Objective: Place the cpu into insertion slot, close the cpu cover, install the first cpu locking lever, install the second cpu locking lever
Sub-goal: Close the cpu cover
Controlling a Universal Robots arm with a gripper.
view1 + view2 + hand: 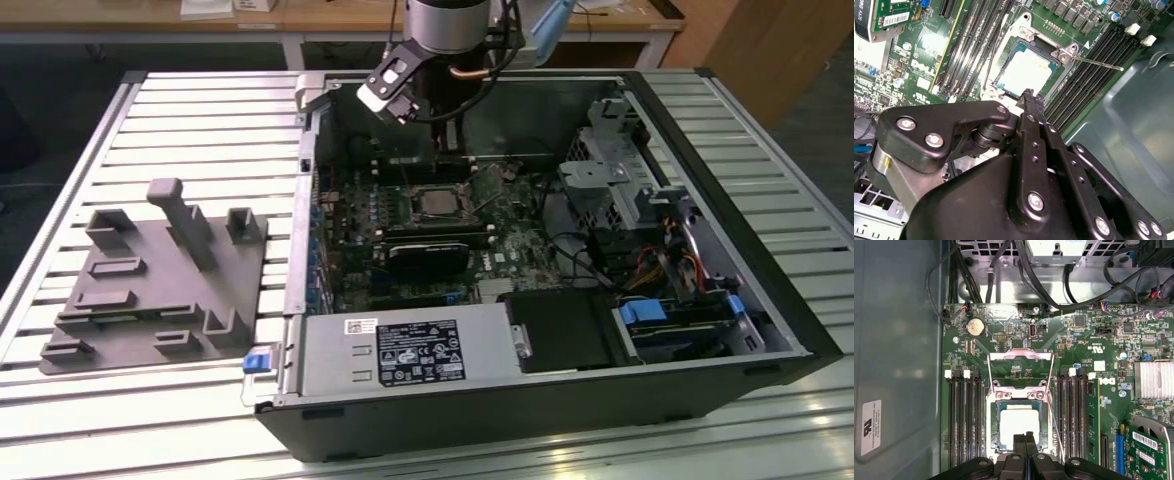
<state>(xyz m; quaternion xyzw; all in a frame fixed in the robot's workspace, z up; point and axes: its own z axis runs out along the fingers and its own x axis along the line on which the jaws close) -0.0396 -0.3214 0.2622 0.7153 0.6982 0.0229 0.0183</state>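
Over the cpu (1019, 421) in the insertion slot (996, 407) my gripper (1024, 438) hangs pinched closed, empty; the cpu cover (1021, 356), thin stiff steel, I judge best pushed at its free edge.

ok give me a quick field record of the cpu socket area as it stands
cpu: seated in the insertion slot, top exposed
cpu cover: appears swung open, off the cpu
locking lever: thin rod sticking out, looks unlatched
gripper: shut, holding nothing, tips over the cpu's near edge
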